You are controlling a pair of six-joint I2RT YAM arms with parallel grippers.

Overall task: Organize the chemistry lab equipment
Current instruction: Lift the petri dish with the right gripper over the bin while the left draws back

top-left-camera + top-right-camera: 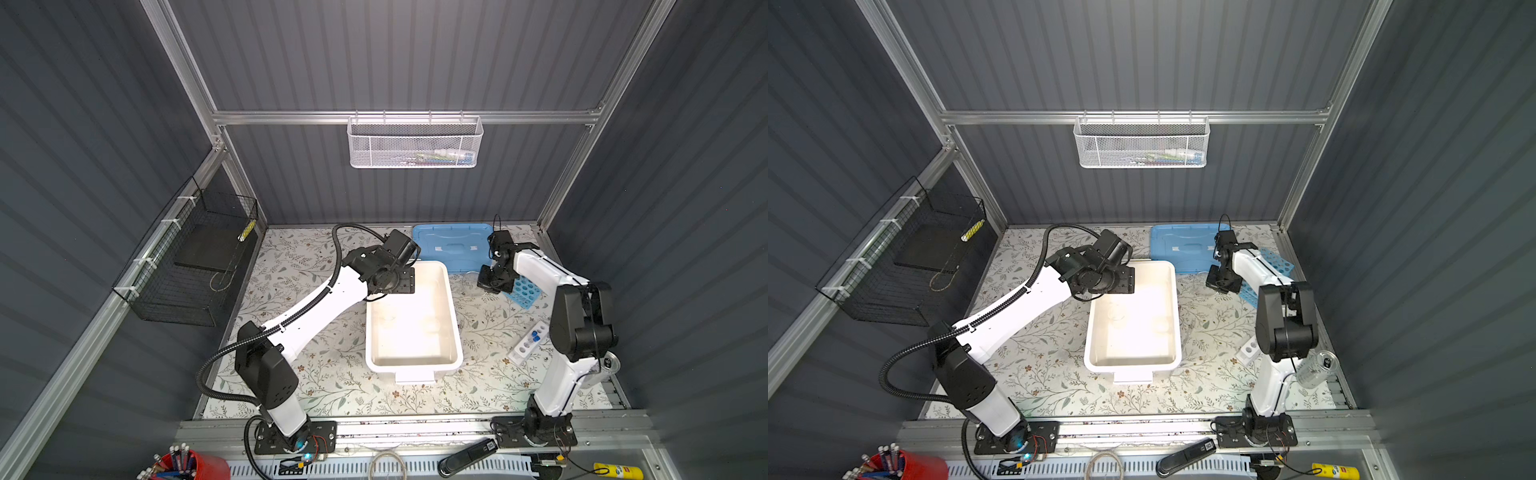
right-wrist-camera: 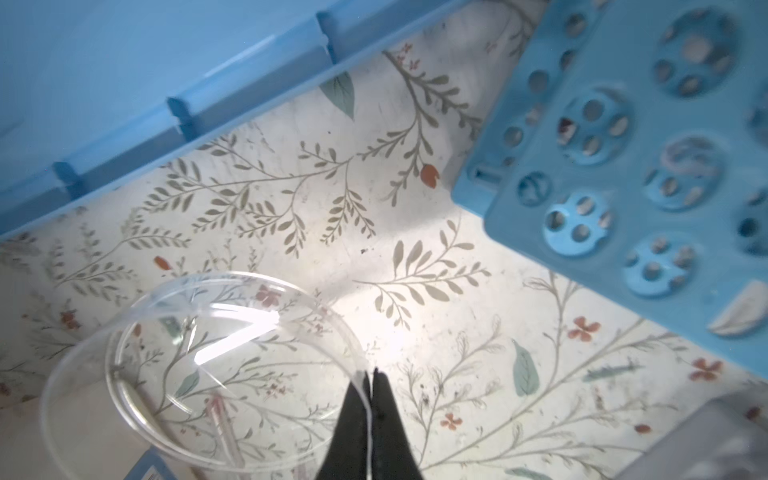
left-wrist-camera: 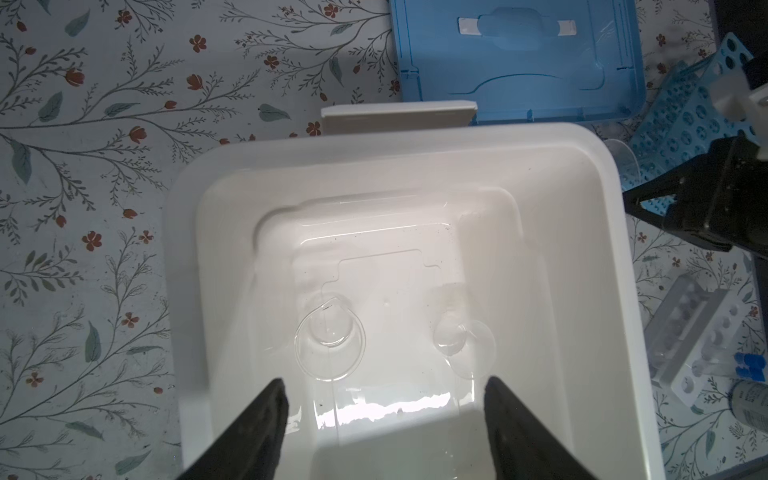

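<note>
My right gripper is shut on the thin rim of a clear beaker, between the blue lid and the sky-blue many-holed rack. In both top views this gripper points down beside the rack. I cannot tell whether the beaker rests on the table. My left gripper hangs open over the white tub, where a clear beaker and a clear flask lie. A small white tube rack holds blue-capped test tubes.
The blue lid lies flat behind the tub. A drink can stands by the right arm's base. A black wire basket hangs on the left wall, a white mesh basket on the back wall. A red cup of pens is at the front left.
</note>
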